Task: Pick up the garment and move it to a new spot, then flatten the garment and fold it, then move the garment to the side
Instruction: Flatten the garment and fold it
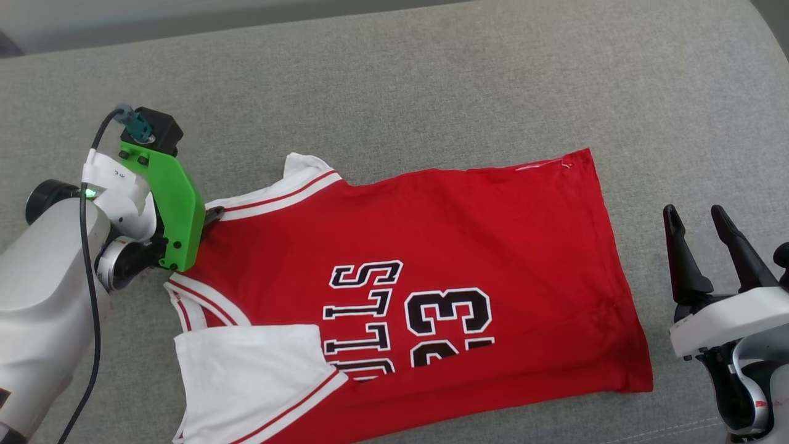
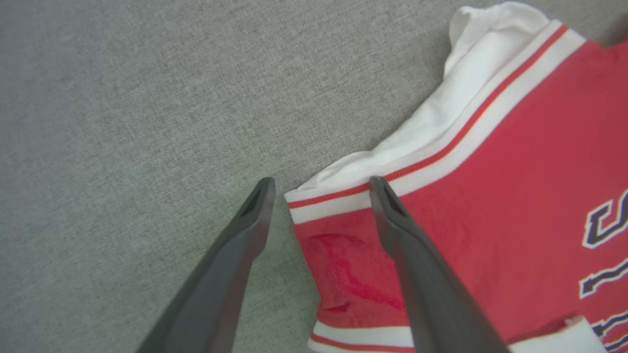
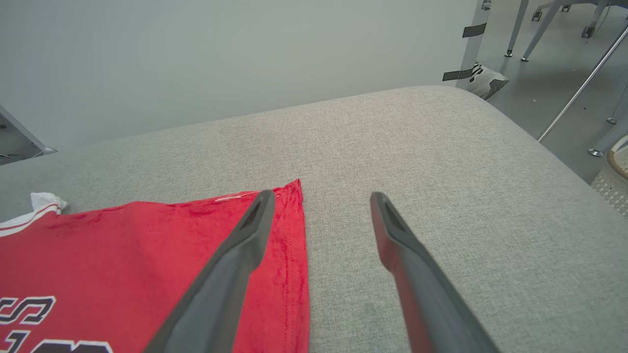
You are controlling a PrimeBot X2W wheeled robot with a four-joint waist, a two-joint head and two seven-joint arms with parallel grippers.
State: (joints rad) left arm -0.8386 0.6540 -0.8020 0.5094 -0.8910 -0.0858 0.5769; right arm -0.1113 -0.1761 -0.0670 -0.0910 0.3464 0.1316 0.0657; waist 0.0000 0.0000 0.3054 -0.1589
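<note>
The garment (image 1: 431, 234), a red jersey with black-and-white lettering, lies spread on the grey cushion, neck to the left and hem to the right. One white sleeve (image 1: 246, 370) is folded over its lower left; the other (image 1: 302, 169) peeks out at the top. My left gripper (image 1: 209, 222) is at the neck edge, largely hidden under its green mount. In the left wrist view that gripper (image 2: 321, 184) is open, straddling the striped trim of the garment (image 2: 515, 171). My right gripper (image 1: 693, 213) stands open off the hem, holding nothing. In the right wrist view, the right gripper (image 3: 321, 196) is beside the garment's far hem corner (image 3: 289, 196).
The grey cushioned surface (image 1: 431, 92) stretches bare behind and to the right of the jersey and rounds off at its far right edge (image 3: 515, 117). Beyond it are a pale wall, metal furniture legs, a shoe (image 3: 483, 81) on the floor and a white basket (image 3: 613, 181).
</note>
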